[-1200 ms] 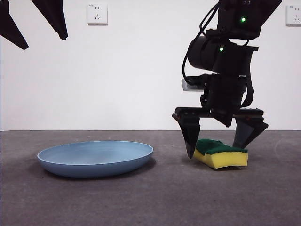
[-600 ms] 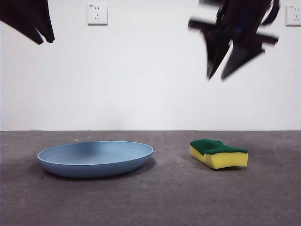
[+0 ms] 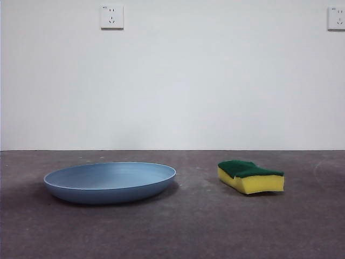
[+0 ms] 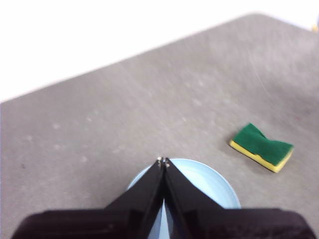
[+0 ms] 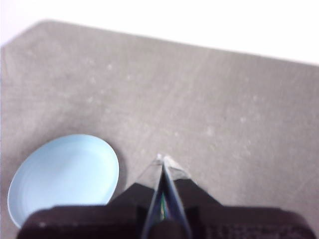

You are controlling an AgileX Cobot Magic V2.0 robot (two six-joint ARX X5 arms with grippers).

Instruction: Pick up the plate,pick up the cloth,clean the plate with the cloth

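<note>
White wall with two power sockets [image 3: 111, 16] backs a dark grey counter [image 3: 194, 226] seen at tabletop height. On the left of the counter lies the light-blue plate [image 3: 110, 182], shallow and round, flat on the surface with nothing in it. To its right, well apart from it, lies the cloth [image 3: 251, 176], in fact a yellow sponge block with a dark green scouring layer facing up, also flat on the counter and untouched. Neither arm appears in the front view. The left gripper [image 4: 163, 162] hangs high above the plate, its two black fingers pressed tip to tip and grasping nothing; the sponge shows off to one side on the counter below it. The right gripper [image 5: 163, 159] also hangs high, in its own view hiding most of the sponge beside the plate, its fingers likewise clenched together and empty. Both wrist views look down from well above the surface.
</note>
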